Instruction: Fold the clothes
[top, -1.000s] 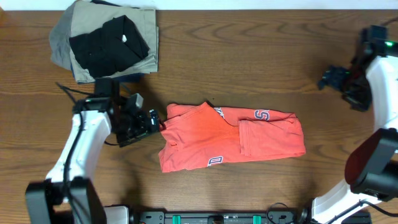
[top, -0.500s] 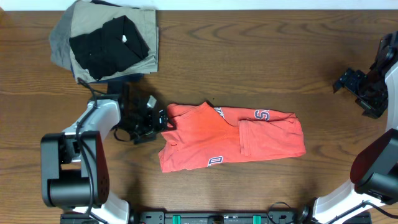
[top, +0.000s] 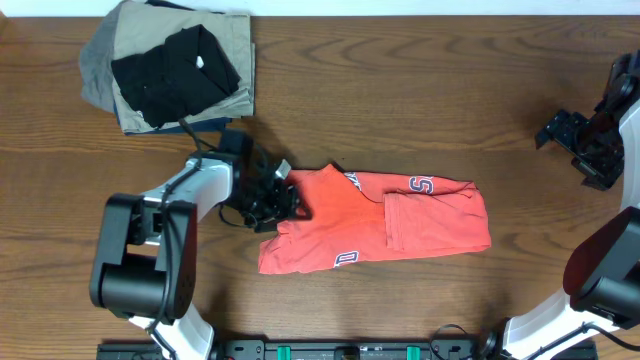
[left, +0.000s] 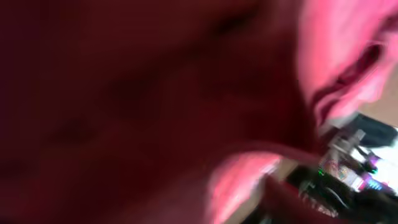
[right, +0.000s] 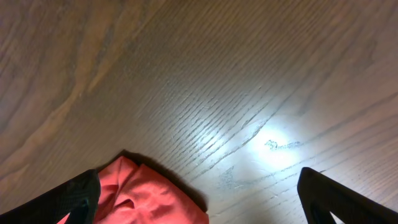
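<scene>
Lying on the table (top: 400, 90) right of the stack of folded garments (top: 170, 70) and nearer the robot, the T-shirt (top: 400, 225) runs lengthwise left to right, rumpled end toward the stack. The left gripper (top: 285, 197) sits on that end; whether its fingers pinch cloth is unclear. The right gripper (top: 562, 132), farthest from the stack, gapes empty.

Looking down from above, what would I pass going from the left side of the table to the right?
First the stack of folded black and khaki garments → left arm's black pincer → coral-red cotton T-shirt → right arm's black pincer.
</scene>
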